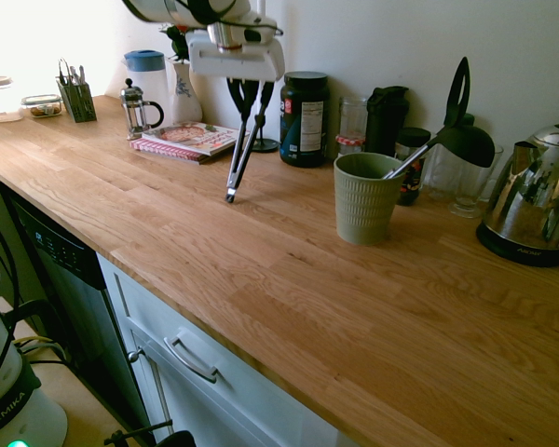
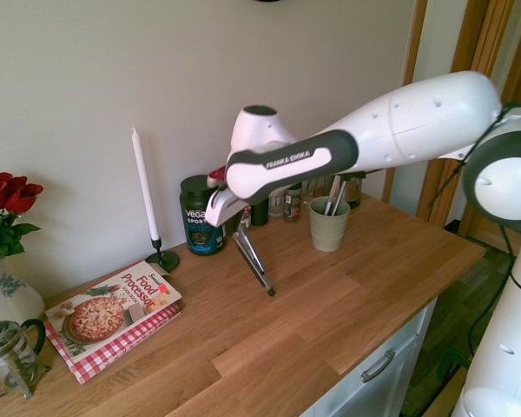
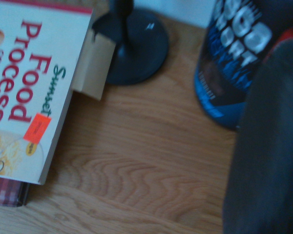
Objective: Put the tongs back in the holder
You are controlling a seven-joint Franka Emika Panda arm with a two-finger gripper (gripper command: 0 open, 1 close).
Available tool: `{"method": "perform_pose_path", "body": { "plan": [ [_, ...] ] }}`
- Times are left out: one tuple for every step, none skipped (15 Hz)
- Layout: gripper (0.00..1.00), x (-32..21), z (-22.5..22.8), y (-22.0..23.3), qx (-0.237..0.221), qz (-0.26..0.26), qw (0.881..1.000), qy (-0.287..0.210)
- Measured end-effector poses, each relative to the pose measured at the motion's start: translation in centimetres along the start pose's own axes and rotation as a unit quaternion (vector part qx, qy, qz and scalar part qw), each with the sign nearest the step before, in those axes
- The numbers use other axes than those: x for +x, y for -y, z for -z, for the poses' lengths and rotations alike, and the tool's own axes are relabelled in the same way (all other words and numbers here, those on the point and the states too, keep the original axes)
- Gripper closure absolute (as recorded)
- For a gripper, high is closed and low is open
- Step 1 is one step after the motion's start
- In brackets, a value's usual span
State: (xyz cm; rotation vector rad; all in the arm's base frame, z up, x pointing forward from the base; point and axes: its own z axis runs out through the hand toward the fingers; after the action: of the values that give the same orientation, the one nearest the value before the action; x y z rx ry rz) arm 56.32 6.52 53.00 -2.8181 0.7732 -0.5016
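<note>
The black tongs (image 1: 240, 144) hang nearly upright from my gripper (image 1: 245, 91), which is shut on their joined upper end. Their tips (image 1: 230, 196) point down, at or just above the wooden counter; I cannot tell if they touch. In the second exterior view the tongs (image 2: 254, 261) slant down from under the arm, and the fingers are hidden there. The sage-green ribbed holder (image 1: 365, 200) stands upright on the counter, apart from the tongs, with a black ladle (image 1: 461, 140) leaning in it. The holder (image 2: 328, 228) also shows behind the arm. A dark blurred shape (image 3: 268, 161) fills the wrist view's corner.
A cookbook (image 1: 191, 140) lies on a checked book behind the tongs, beside a black candle holder (image 2: 163, 259) and a dark jar (image 1: 304, 119). A steel kettle (image 1: 531, 209), glasses, a French press (image 1: 138, 109) and a cutlery caddy (image 1: 76, 98) line the wall.
</note>
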Motion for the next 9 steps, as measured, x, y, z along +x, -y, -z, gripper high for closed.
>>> {"method": "perform_pose_path", "body": {
  "plan": [
    [1.00,1.0,1.0,-1.3,0.004,-0.008,1.000,-0.007],
    [1.00,1.7,1.5,-2.5,0.004,-0.014,1.000,-0.010],
    [1.00,2.2,1.8,-3.5,0.003,-0.020,1.000,-0.014],
    [1.00,2.5,2.4,-4.3,0.003,-0.025,1.000,-0.019],
    [1.00,2.6,3.5,-4.9,0.005,-0.029,0.999,-0.025],
    [1.00,2.8,5.1,-5.6,0.007,-0.033,0.999,-0.033],
    [1.00,3.0,6.8,-6.3,0.010,-0.038,0.998,-0.043],
    [1.00,3.2,8.7,-7.1,0.013,-0.041,0.998,-0.053],
    [1.00,3.7,10.7,-7.9,0.015,-0.047,0.997,-0.064]
  ]
}}
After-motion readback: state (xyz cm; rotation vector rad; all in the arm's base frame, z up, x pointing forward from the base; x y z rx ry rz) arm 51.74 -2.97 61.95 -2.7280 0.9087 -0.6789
